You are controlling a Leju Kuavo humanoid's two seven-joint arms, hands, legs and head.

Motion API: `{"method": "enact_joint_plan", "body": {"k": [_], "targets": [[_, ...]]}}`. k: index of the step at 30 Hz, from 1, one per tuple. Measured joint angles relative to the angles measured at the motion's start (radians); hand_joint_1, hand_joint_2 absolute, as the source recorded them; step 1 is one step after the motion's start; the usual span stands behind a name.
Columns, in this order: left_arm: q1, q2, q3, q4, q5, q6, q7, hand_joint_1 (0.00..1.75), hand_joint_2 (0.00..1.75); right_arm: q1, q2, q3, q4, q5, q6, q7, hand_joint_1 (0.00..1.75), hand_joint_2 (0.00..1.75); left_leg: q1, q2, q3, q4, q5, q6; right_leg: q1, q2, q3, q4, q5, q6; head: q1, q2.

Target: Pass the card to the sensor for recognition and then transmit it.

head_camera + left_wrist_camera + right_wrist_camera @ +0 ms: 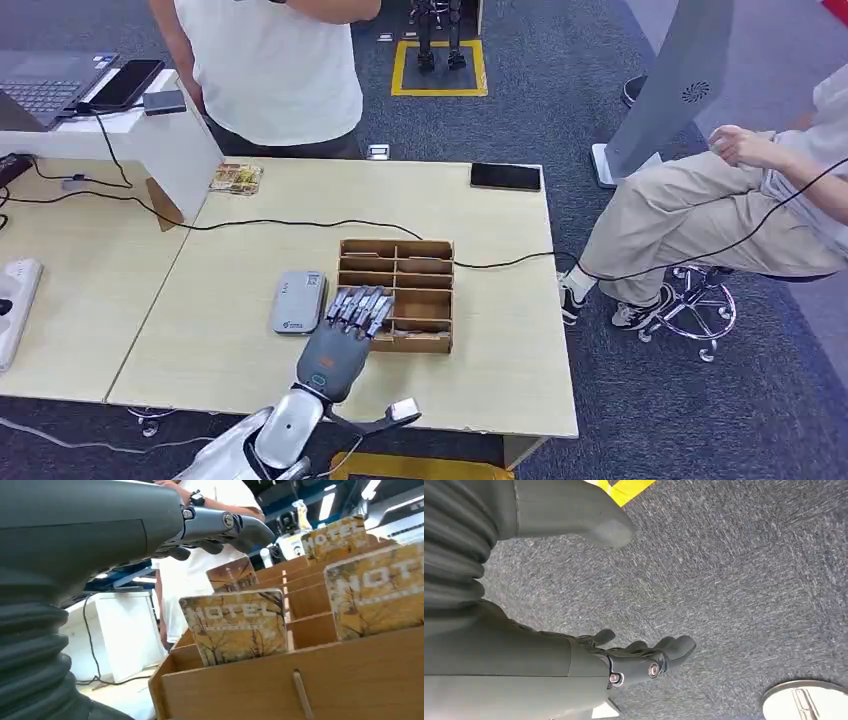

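Observation:
A wooden card box [396, 262] with several compartments stands in the middle of the table. My left hand [348, 332] reaches over its near left corner, fingers [360, 306] stretched out side by side above the slots, holding nothing. In the left wrist view the hand [100, 535] hovers above upright "HOTEL" cards; the nearest card [235, 626] leans in a front slot, and another card [377, 592] stands beside it. A grey card sensor [299, 301] lies flat just left of the box. My right hand [574, 665] hangs over the carpet, fingers apart, with nothing in it.
A person in a white shirt [270, 70] stands behind the table; another sits at the right [720, 200]. A black cable [270, 224] crosses the tabletop. A black phone [505, 176] and a loose card [236, 177] lie at the far edge. A white stand [150, 140] is far left.

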State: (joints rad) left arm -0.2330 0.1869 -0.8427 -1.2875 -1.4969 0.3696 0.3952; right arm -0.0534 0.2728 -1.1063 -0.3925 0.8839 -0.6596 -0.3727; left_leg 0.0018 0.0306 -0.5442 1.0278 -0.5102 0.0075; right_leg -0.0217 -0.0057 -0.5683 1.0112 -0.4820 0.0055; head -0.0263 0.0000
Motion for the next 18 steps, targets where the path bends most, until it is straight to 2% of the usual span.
{"method": "enact_joint_plan", "body": {"k": [3, 5, 18], "targets": [[0.004, -0.004, 0.000, 0.000, 0.000, 0.033, -0.004, 1.75, 1.75, 0.000, 0.000, 0.000, 0.000, 0.007, 0.000, -0.002, 0.00, 1.75, 0.000, 0.000, 0.000, 0.000, 0.000, 0.000, 0.000, 0.000, 0.000, 0.000, 0.000, 0.000, 0.000, 0.000], [0.005, -0.007, 0.001, 0.000, 0.000, 0.033, -0.013, 1.75, 1.75, 0.000, 0.000, 0.000, 0.000, 0.008, 0.000, -0.003, 0.00, 1.75, 0.000, 0.000, 0.000, 0.000, 0.000, 0.000, 0.000, 0.000, 0.000, 0.000, 0.000, 0.000, 0.000, 0.000], [0.009, -0.029, 0.005, 0.028, 0.000, -0.025, -0.093, 1.75, 1.75, -0.002, 0.000, -0.001, 0.003, 0.008, 0.000, -0.010, 0.00, 1.75, 0.000, 0.000, 0.000, 0.000, 0.000, 0.000, 0.000, 0.000, 0.001, 0.000, 0.000, 0.000, 0.000, 0.000]]}}
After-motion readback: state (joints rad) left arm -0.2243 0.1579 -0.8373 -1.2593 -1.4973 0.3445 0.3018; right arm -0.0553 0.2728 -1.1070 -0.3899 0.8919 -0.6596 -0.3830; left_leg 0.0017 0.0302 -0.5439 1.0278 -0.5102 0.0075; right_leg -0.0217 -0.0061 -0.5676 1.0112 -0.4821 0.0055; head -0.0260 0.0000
